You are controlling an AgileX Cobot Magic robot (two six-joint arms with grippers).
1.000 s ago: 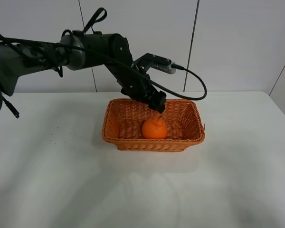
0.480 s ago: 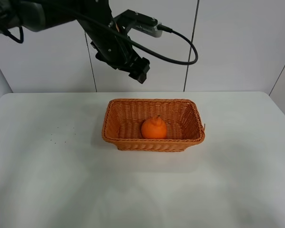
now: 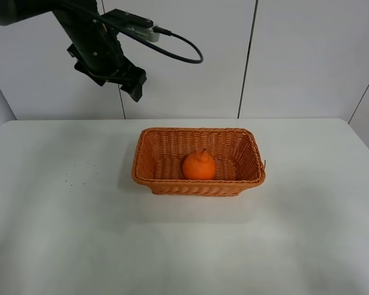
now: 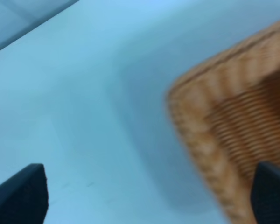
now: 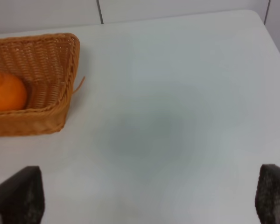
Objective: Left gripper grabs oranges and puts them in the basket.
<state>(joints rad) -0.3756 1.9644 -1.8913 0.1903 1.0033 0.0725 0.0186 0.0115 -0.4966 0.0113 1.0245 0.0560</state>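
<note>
You have the orange (image 3: 199,166) lying in the basket (image 3: 172,186), mid-surface (image 3: 80,233) toward the far edge, with the left gripper (image 3: 136,90) high above the far edge's left part, jaws spread and empty; placing looks done, so you need only park the arm.

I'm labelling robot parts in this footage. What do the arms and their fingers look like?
The left arm is dark grey-black. A black cable loops out from a small grey box mounted near the left gripper. Its fingers are plain black blocks. The right gripper shows only dark, slightly rough fingers; its arm is out of view.
</note>
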